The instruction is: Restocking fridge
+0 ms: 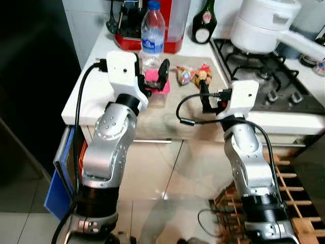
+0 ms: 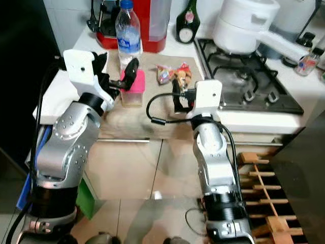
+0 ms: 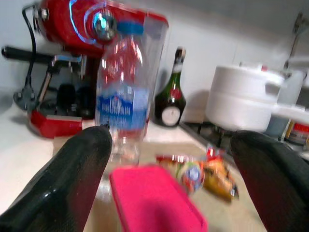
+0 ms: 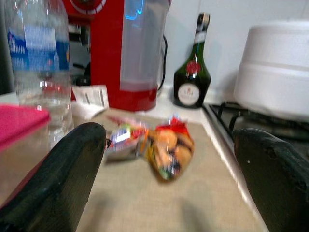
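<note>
The water bottle [image 1: 153, 31] stands upright on the counter [image 1: 96, 91] — cap up. Just before it, the left gripper [image 1: 155, 76] hovers with fingers spread over the pink-lidded box [image 1: 158, 84]. Right of the bottle, the right gripper [image 1: 204, 94] — fingers spread, empty — faces the snack packets [image 1: 193, 74].

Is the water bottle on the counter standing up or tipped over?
Upright. The water bottle stands on the counter with its blue cap on top.
</note>
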### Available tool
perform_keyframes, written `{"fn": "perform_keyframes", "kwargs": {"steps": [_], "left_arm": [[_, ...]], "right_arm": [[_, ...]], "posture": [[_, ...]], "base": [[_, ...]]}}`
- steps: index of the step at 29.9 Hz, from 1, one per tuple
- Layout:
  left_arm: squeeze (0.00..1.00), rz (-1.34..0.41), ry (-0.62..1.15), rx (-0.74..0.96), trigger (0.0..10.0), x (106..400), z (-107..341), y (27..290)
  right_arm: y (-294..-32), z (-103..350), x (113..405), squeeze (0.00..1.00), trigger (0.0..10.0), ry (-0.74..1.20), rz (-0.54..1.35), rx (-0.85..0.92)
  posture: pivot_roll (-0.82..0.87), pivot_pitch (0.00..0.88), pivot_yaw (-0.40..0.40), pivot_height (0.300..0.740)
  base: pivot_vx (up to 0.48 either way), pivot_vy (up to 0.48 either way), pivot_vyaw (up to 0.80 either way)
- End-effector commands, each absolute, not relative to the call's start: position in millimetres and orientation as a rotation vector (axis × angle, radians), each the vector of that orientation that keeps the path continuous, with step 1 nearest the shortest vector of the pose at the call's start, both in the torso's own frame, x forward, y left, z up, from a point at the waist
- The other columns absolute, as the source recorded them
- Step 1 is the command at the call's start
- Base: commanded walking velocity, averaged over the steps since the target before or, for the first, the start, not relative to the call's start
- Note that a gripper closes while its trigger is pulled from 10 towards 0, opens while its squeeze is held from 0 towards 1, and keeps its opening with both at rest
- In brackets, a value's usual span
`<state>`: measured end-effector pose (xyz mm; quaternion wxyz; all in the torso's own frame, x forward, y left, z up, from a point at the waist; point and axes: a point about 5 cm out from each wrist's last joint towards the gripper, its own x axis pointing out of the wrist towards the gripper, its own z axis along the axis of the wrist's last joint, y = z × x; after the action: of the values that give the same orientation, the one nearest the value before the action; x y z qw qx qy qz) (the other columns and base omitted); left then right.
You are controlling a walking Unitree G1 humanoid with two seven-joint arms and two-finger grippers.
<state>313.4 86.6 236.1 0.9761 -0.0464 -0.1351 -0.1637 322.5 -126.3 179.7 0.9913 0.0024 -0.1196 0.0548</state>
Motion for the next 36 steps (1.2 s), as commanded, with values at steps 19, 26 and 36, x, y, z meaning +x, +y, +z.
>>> {"fn": "perform_keyframes", "kwargs": {"steps": [19,26,36], "left_arm": [[0.00,-0.294,-0.247,-0.055,10.0,319.3,231.6,90.1],[0.00,-0.261,-0.241,-0.052,10.0,320.6,229.8,94.1],[0.00,-0.320,-0.206,-0.001,10.0,332.3,227.0,89.4]], "right_arm": [[-121.7,176.1,321.1,0.00,10.0,-0.218,0.145,0.046],[-119.0,175.6,323.2,0.00,10.0,-0.209,0.156,0.057],[-128.4,170.3,338.7,0.00,10.0,-0.142,0.063,0.137]], "posture": [[0.03,0.000,-0.037,0.740],[0.04,0.000,-0.044,0.740],[0.03,0.000,0.032,0.740]], "base": [[0.000,0.126,0.00],[0.000,0.343,0.00],[0.000,0.000,0.00]]}}
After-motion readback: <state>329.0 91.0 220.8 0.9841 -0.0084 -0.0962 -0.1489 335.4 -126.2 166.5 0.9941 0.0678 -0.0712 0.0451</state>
